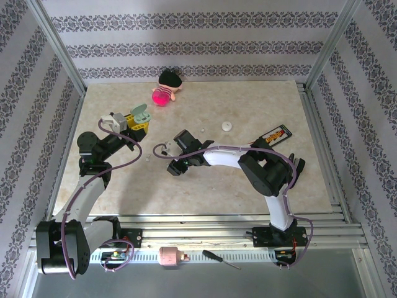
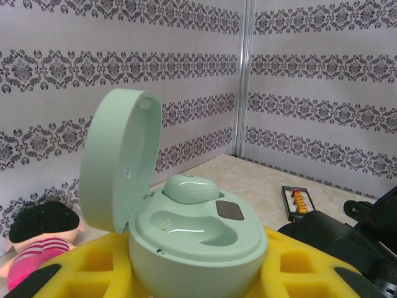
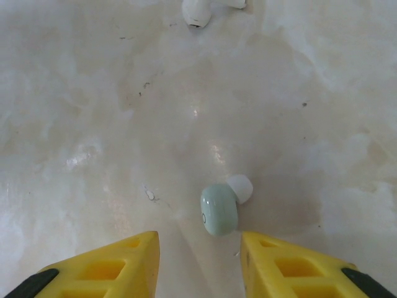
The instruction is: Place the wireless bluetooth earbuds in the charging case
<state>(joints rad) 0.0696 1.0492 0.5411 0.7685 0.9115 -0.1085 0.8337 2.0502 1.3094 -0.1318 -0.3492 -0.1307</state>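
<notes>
left jaws grip open mint case [image 2: 200, 247], seated bud [image 2: 190, 187] inside | right jaws apart over loose bud [image 3: 218, 211]

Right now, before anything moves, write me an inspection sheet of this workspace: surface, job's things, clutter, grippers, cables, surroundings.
Surface: pale marbled table, a few dark specks.
Job's things: mint case open with its lid up, a seated earbud in one socket, the other socket empty; loose mint earbud on the table; white earbud farther off.
Clutter: doll, black remote, small white round thing; screwdriver on the front rail.
Grippers: left gripper shut on the case; right gripper open, straddling the loose mint earbud without touching it.
Cables: purple cables run along both arms.
Surroundings: patterned walls, metal frame posts.
</notes>
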